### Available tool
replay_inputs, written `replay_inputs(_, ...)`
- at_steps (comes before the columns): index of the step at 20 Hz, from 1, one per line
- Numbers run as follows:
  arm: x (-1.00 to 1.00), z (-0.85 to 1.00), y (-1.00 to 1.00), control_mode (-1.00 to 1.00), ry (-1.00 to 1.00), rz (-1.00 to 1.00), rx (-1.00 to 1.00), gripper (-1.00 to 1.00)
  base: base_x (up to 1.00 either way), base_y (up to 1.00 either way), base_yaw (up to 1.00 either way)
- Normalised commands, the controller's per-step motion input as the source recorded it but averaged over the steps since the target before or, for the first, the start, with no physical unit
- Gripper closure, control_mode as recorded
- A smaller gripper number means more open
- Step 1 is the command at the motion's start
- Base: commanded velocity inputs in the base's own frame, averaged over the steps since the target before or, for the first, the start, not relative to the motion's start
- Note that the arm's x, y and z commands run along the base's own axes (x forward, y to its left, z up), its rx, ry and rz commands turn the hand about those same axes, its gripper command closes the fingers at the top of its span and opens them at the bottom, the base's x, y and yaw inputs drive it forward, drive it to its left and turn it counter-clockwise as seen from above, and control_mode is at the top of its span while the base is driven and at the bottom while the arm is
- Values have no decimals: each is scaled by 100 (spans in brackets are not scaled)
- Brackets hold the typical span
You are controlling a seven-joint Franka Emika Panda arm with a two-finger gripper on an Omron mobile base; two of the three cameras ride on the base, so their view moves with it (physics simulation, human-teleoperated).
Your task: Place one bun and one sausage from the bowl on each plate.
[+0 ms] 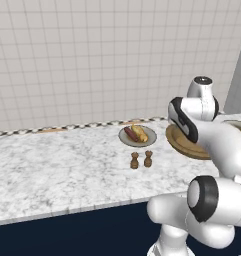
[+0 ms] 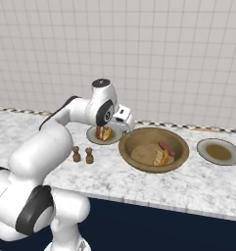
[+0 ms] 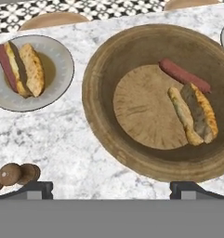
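Note:
The wooden bowl (image 3: 97,107) (image 2: 128,147) holds one sausage (image 3: 184,76) (image 2: 166,148) and one bun (image 3: 194,114) (image 2: 161,157) on its right side. Left of the bowl, one plate (image 3: 68,76) (image 2: 91,138) (image 1: 151,136) carries a bun (image 3: 32,69) (image 1: 140,133) with a sausage (image 3: 5,65) (image 1: 129,134) beside it. The other plate (image 2: 220,152) lies bare to the bowl's right. My gripper (image 2: 125,126) (image 3: 112,188) hangs open over the counter near the bowl's left rim, with nothing between its fingertips (image 3: 35,188).
Two small brown shakers (image 2: 82,155) (image 1: 141,159) (image 3: 13,174) stand on the marble counter (image 1: 57,165) in front of the filled plate. A tiled wall with a checkered strip (image 3: 108,7) backs the counter. My arm hides part of the bowl (image 1: 179,142) in the left base view.

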Motion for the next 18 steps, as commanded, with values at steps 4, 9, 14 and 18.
replay_inputs(4,4,11,1,-100,-6,0,0,-100,0,0,0)
replay_inputs(9,0,12,0,-100,-6,0,0,-100,0,0,0)
replay_inputs(14,0,0,-9,100,0,0,0,-100,-9,-35,0)
replay_inputs(18,0,0,0,100,0,0,0,-100,-40,-100,0)
